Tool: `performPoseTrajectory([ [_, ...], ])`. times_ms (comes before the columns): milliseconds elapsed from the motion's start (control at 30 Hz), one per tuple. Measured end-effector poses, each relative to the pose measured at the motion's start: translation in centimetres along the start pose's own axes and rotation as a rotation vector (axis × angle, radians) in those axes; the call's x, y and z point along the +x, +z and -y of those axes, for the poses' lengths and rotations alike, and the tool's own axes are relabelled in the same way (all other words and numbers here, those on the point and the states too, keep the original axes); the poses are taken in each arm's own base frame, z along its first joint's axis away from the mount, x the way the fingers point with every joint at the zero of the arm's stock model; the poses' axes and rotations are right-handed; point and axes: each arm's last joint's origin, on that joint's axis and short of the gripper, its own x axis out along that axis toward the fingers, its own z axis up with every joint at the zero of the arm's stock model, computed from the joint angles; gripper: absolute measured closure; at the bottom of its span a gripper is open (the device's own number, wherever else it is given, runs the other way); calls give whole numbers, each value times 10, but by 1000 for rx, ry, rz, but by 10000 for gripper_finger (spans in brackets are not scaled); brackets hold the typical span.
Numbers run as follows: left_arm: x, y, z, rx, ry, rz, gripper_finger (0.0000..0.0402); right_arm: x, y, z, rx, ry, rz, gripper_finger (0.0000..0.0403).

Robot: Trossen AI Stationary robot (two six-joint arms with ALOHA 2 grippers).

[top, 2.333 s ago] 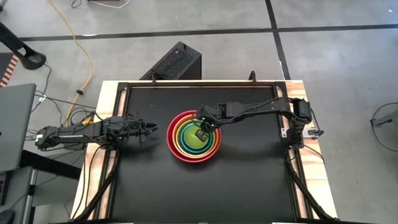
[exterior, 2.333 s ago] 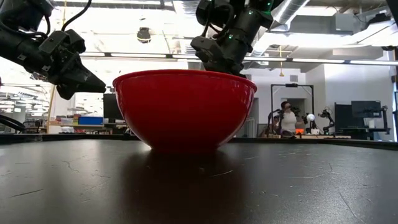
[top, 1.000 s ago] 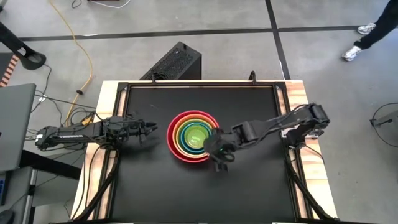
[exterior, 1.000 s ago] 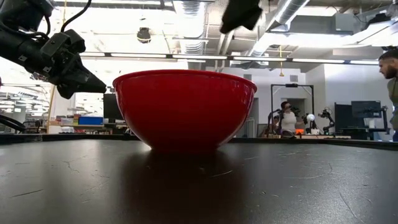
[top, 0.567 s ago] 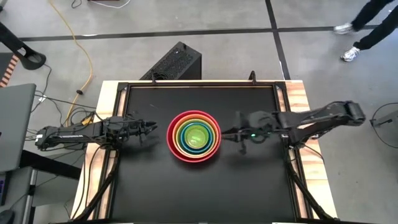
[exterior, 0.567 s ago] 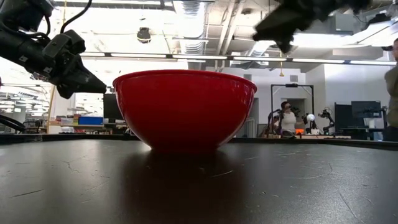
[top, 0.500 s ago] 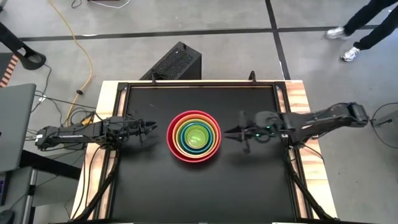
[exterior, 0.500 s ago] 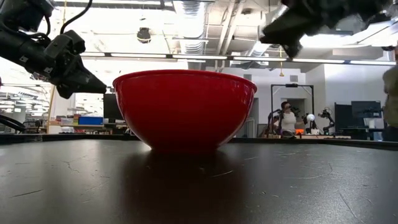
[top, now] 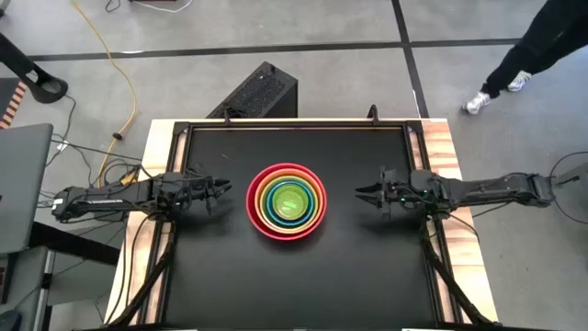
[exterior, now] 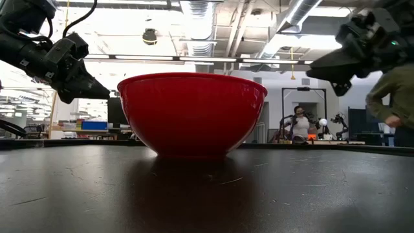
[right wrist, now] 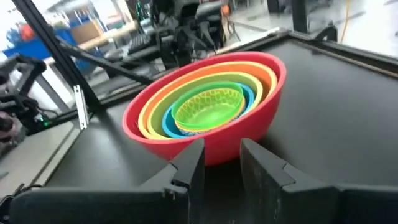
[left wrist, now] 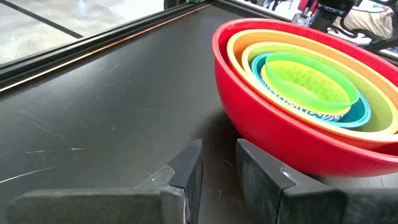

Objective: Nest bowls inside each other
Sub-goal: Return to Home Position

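Observation:
The bowls (top: 287,200) stand nested in one stack at the table's middle: a large red one (exterior: 192,113) outermost, resting on its base, then orange, yellow-green and blue rims (left wrist: 348,118), with a lime green bowl (right wrist: 208,107) innermost. My left gripper (top: 228,189) hovers left of the stack, pointing at it, open and empty (left wrist: 219,165). My right gripper (top: 358,192) hovers right of the stack, pointing level at it, open and empty (right wrist: 222,158). Both hang above the table in the low view, the left gripper (exterior: 103,92) and the right gripper (exterior: 310,72).
Black table top (top: 230,276) with a raised frame along its edges. A black box (top: 257,92) stands on the floor beyond the far edge. A person (top: 533,46) walks past the far right corner, also seen in the low view as a person (exterior: 394,97).
My right gripper has drawn back from over the middle of the stack toward the table's right edge, sinking as it went and tipping from pointing down to nearly level, facing the bowls. The bowls have not moved.

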Motion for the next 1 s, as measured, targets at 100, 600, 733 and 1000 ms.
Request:
performPoseTrajectory([
  [100, 0, 0, 0, 0, 0, 0, 315, -7, -10, 5, 2, 0, 38, 285],
  [600, 0, 0, 0, 0, -5, -2, 315, -31, -19, 16, -38, -46, 98, 285],
  [733, 0, 0, 0, 1, -5, -2, 315, -35, -16, 16, -75, -54, 131, 285],
  [1000, 0, -1, 0, 23, -2, -5, 315, -30, -20, 19, 43, -83, 73, 285],
])
